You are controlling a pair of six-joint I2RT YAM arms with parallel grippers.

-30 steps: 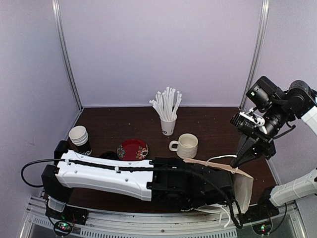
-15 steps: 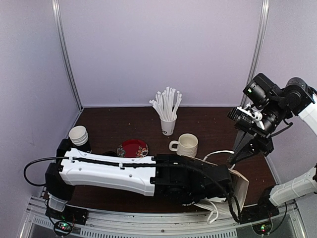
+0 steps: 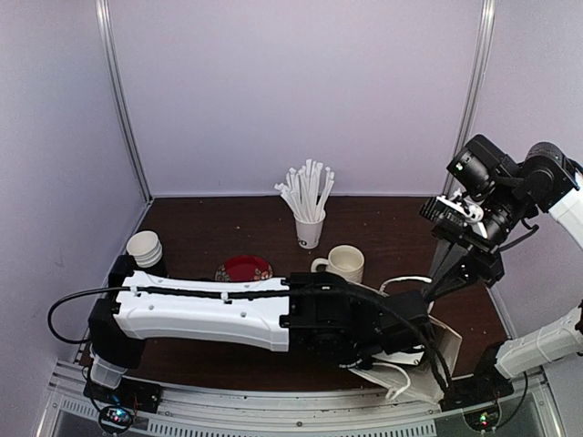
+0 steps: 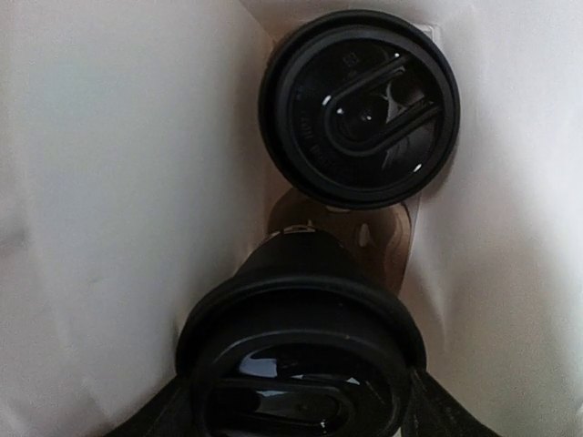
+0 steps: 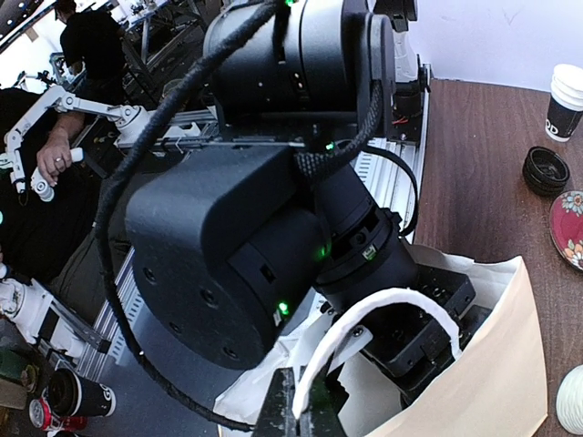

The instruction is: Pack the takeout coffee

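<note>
The cream paper bag [image 4: 109,182] has a white looped handle [image 5: 401,300]. The near takeout coffee cup [image 4: 301,364] and the far takeout coffee cup [image 4: 359,107] wear glossy black plastic lids. The round plate [image 5: 569,228] is red with a floral pattern; the ribbed ceramic mug [image 3: 346,262] is cream.

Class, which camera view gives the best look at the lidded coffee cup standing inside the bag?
The left wrist view: it looks down on the standing cup, unobstructed, beyond the second cup held by the left gripper. In the top and right wrist views the left arm and the bag hide it.
</note>
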